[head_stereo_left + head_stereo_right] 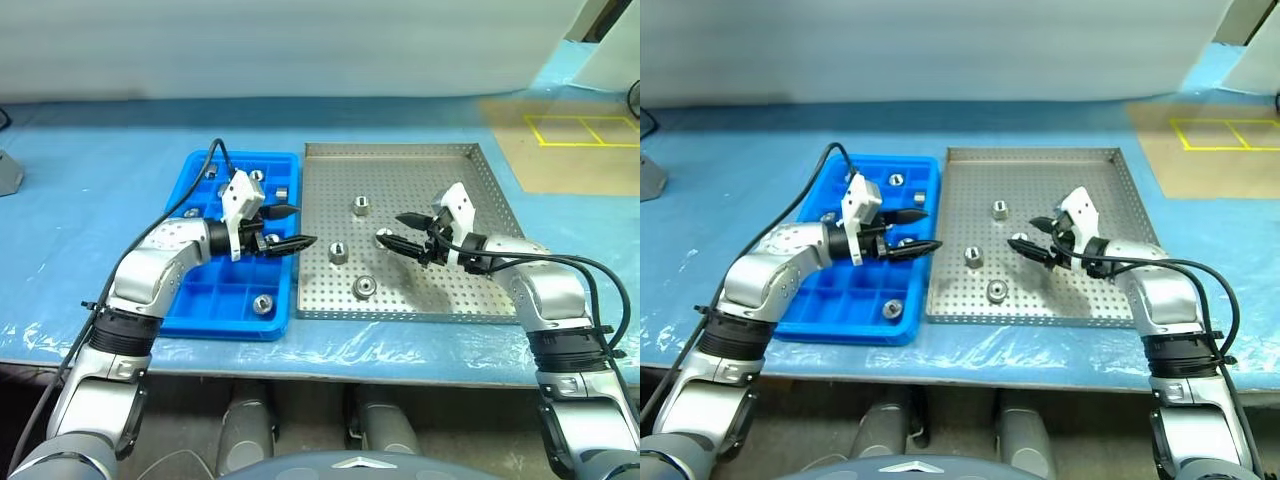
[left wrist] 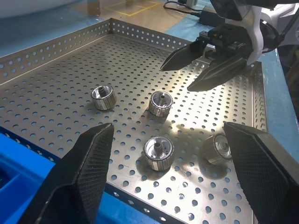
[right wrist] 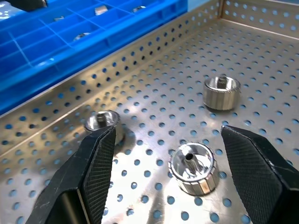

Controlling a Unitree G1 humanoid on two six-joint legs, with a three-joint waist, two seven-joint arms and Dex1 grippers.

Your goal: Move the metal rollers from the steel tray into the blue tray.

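At centre right of the head view, the right gripper (image 1: 392, 229) hangs spread and empty over the large grey perforated steel tray (image 1: 470, 290), tips beside one of four small shiny metal rollers (image 1: 382, 237). At centre left, the left gripper (image 1: 291, 228) is spread and empty at the edge of the bright blue compartmented plastic tray (image 1: 205, 300), which holds several rollers. This looks like reaching to pick: next, straddle that roller, lower and close.
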